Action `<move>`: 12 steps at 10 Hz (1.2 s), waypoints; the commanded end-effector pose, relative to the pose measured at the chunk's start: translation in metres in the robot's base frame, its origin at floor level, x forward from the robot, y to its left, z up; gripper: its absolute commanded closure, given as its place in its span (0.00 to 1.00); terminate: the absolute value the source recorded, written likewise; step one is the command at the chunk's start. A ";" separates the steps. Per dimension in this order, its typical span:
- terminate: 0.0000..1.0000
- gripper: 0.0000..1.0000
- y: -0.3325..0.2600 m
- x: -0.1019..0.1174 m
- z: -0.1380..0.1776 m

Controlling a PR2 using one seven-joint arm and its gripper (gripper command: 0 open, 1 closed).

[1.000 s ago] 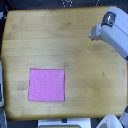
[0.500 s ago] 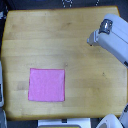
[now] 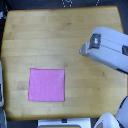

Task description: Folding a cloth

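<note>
I count one cloth from my station, bright pink, plain, close to square; it lies flat and unfolded on the near left part of the wooden tabletop, its edges roughly in line with the table's edges, with bare wood showing all round it; nothing rests on it and nothing touches it.

One tabletop, pale golden wood with a visible grain running left to right and rounded corners; it fills most of the picture; I see it from above, so the far edge sits at the top of the view and the near edge at the bottom.

One arm, entering from the exterior view's right; its casing is light grey-white and bulky, with a darker patch on its upper face; its gripper points toward the left, over the wood right of the table's centre, well apart from the cloth and farther back than it; the picture is too blurred at the tip for me to say whether the fingers are spread or closed, so I cannot tell; I see nothing held in them.

Round the table the room is dark and hard to read; a thin pale strip runs along the left edge, some pale shapes sit at the near edge, and another rounded white shape shows at the near right corner; I cannot name these.
</note>
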 end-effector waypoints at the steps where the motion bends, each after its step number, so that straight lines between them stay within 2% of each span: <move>1: 0.00 0.00 0.070 -0.053 -0.020; 2: 0.00 0.00 0.090 -0.064 -0.023; 5: 0.00 0.00 0.125 -0.074 -0.027; 6: 0.00 0.00 0.147 -0.085 -0.026; 12: 0.00 0.00 0.203 -0.119 -0.041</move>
